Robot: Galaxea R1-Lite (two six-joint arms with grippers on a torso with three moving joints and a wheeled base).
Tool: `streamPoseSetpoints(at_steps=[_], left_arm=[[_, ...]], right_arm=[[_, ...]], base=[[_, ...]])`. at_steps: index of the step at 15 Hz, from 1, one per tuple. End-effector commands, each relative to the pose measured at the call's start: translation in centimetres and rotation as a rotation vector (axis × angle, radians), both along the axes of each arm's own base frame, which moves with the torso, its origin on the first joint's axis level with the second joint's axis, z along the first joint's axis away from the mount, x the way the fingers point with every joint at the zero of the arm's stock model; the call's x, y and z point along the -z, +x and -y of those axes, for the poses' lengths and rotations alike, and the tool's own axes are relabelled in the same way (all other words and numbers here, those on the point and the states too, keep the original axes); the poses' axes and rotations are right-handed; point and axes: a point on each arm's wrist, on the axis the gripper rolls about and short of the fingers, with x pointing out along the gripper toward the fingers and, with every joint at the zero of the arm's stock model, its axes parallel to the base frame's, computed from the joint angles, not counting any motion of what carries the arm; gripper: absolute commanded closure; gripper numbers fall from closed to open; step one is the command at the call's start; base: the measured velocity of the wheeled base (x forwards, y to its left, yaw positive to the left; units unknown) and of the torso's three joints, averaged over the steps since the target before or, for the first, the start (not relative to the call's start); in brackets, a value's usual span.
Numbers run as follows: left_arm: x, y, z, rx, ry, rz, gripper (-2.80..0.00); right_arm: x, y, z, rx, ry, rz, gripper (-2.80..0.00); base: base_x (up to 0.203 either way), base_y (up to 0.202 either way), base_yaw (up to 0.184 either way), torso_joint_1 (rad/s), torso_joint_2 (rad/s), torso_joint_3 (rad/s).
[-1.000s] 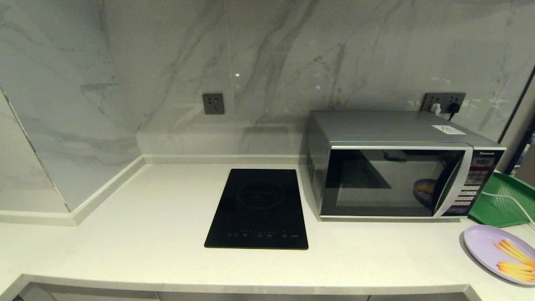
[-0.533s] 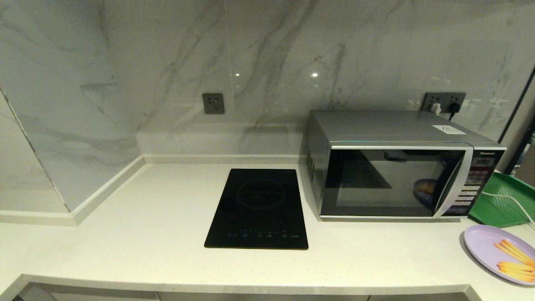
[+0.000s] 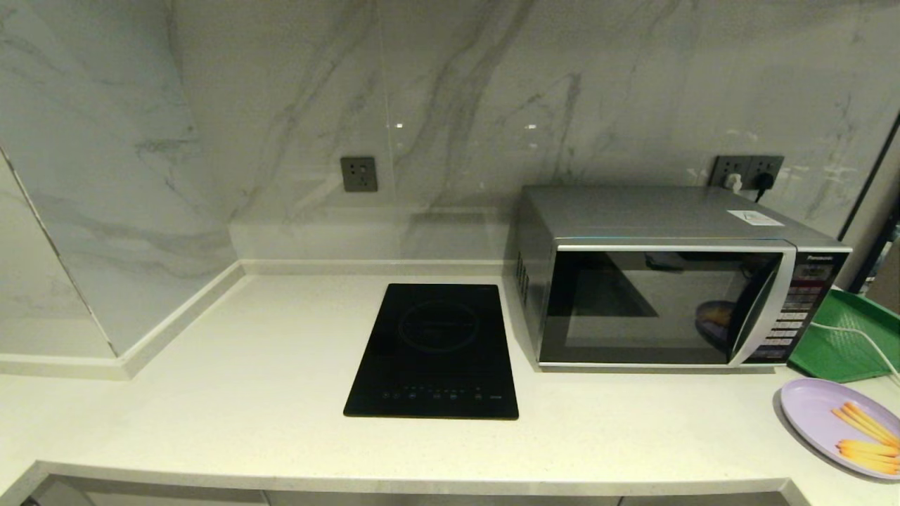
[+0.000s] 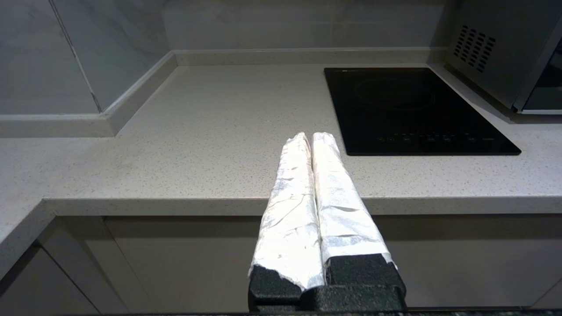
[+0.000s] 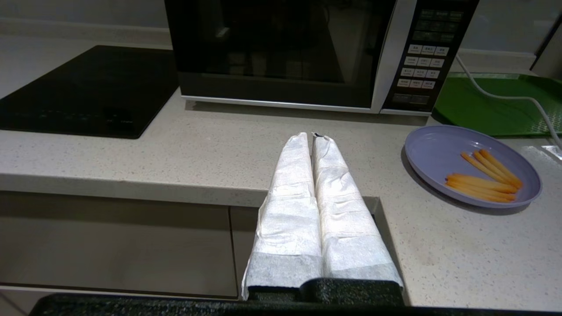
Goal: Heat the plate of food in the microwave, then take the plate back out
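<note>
Only the right gripper had moved: both grippers, left (image 4: 311,137) and right (image 5: 312,137), stayed clenched empty before the closed microwave (image 3: 668,281), the plate of food (image 3: 819,414) untouched right of it.

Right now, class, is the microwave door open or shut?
Shut. The microwave door sits flush with the button panel, its handle untouched; the plate lies outside on the counter.

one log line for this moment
microwave door shut | plate of food on counter | left gripper shut | right gripper shut
</note>
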Motion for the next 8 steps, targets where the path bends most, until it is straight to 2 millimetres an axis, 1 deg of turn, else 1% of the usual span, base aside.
streamPoseSetpoints(at_steps=[1,8], left_arm=[[0.0,0.0,0.0,-0.001,0.001,0.0,0.0],[0.0,0.0,0.0,-0.001,0.001,0.0,0.0]], right_arm=[[0.01,-0.01,0.0,0.002,0.004,0.002,0.0],[0.08,-0.01,-0.01,-0.003,-0.024,-0.004,0.0]], base=[[0.0,0.0,0.0,0.0,0.0,0.0],[0.0,0.0,0.0,0.0,0.0,0.0]])
